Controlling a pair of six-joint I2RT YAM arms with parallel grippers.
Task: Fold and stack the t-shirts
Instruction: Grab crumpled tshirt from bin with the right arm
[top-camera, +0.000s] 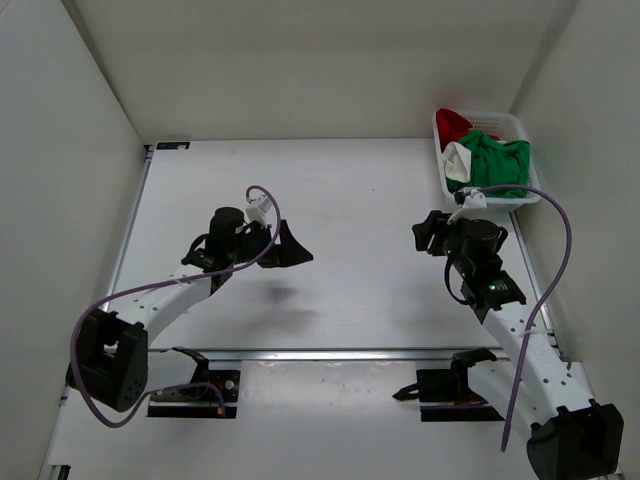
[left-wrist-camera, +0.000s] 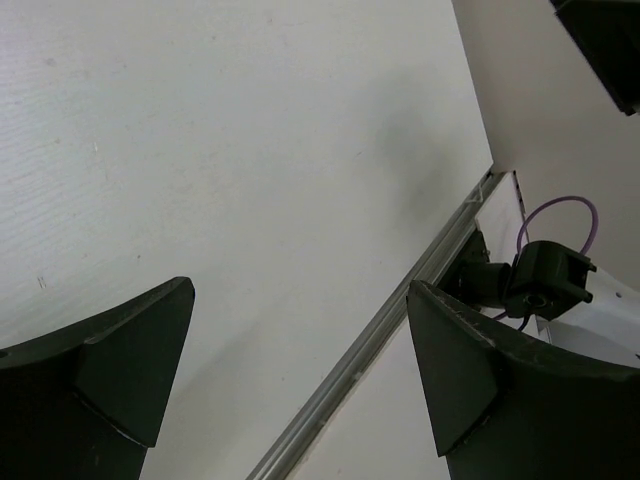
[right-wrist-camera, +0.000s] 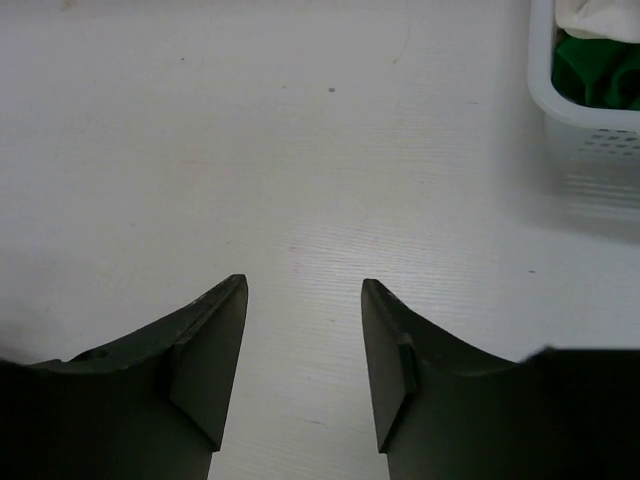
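Three t-shirts lie crumpled together in a white mesh basket at the far right corner: the red one at the back, the white one at the left, the bright green one on top. The right wrist view shows the green shirt and the white shirt inside the basket. My right gripper hovers open over bare table, left of and nearer than the basket. My left gripper stands wide open above the table's middle, holding nothing.
White walls close in the table on the left, back and right. An aluminium rail runs along the near edge in front of the arm bases. A purple cable loops off the right arm beside the right wall.
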